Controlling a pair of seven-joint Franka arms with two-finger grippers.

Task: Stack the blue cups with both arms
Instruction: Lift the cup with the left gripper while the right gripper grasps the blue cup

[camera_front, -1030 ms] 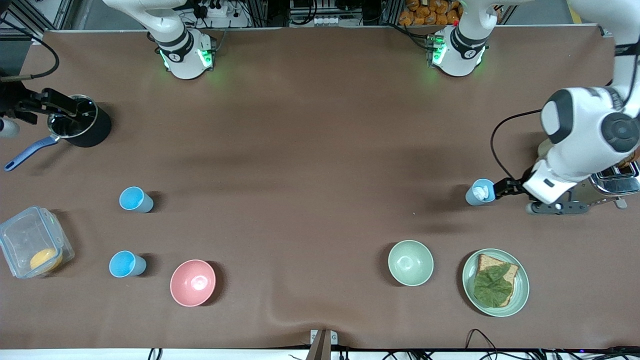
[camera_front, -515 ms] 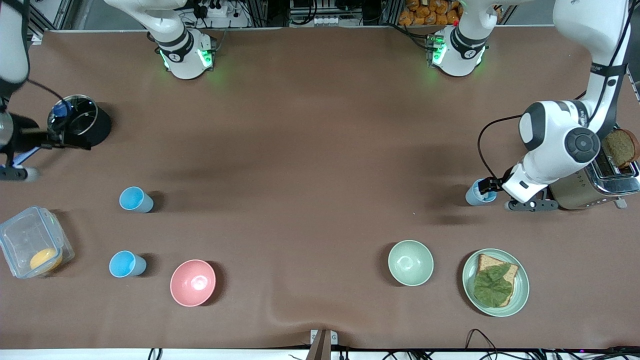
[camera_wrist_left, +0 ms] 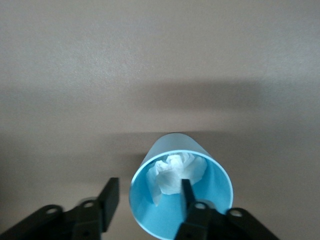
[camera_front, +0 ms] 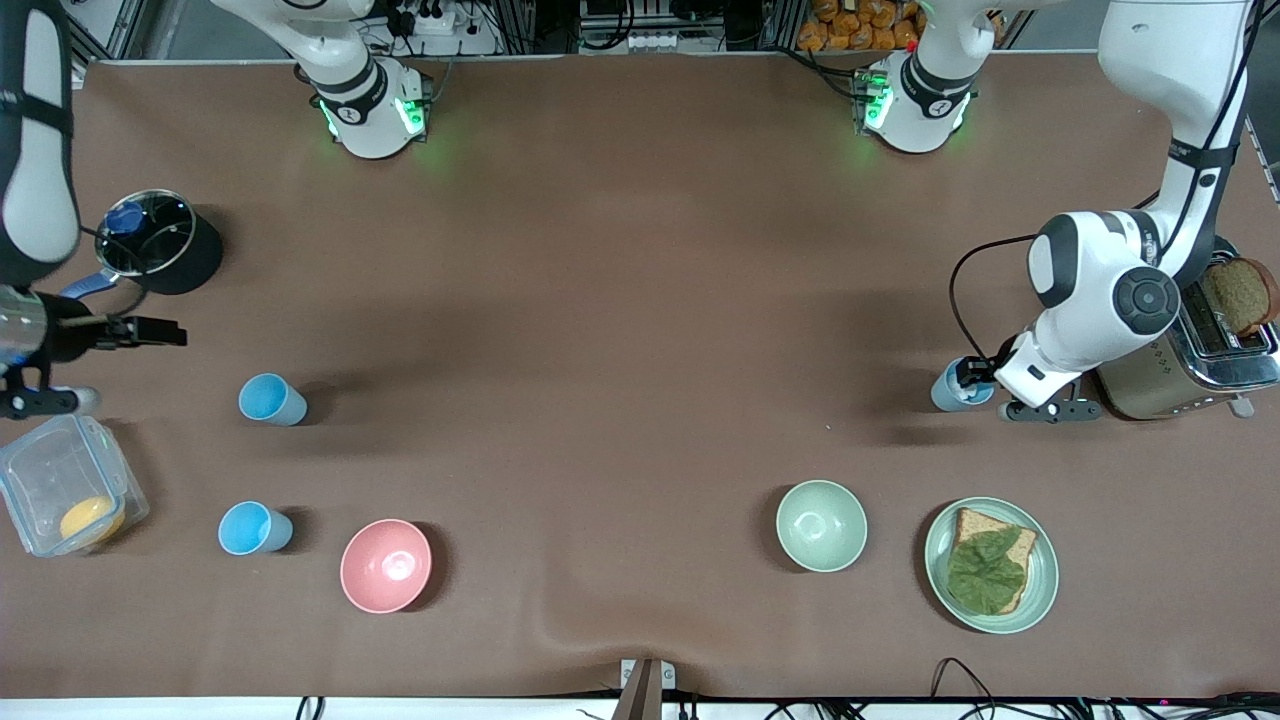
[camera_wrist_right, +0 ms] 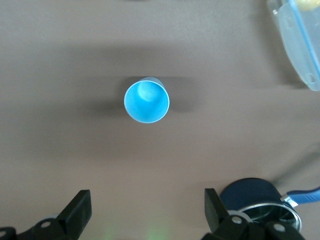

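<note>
A dark round saucepan with a blue handle (camera_front: 160, 248) is sitting toward the right arm's end of the brown table (camera_front: 620, 300). A clear plastic container (camera_front: 65, 497) is holding an orange piece of food. A pink round bowl (camera_front: 386, 566) and a pale green round bowl (camera_front: 821, 526) are resting upright. A green plate (camera_front: 991, 565) is carrying bread topped with a leaf, near a chrome toaster (camera_front: 1190, 365).

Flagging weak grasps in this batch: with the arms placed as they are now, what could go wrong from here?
1. The left gripper straddles one wall of the grey-blue cup, one finger inside; a rim pinch could tilt it.
2. That cup holds crumpled white paper, which could keep another cup from nesting.
3. The right gripper, open above the table, is not yet over the sky blue cup.
</note>
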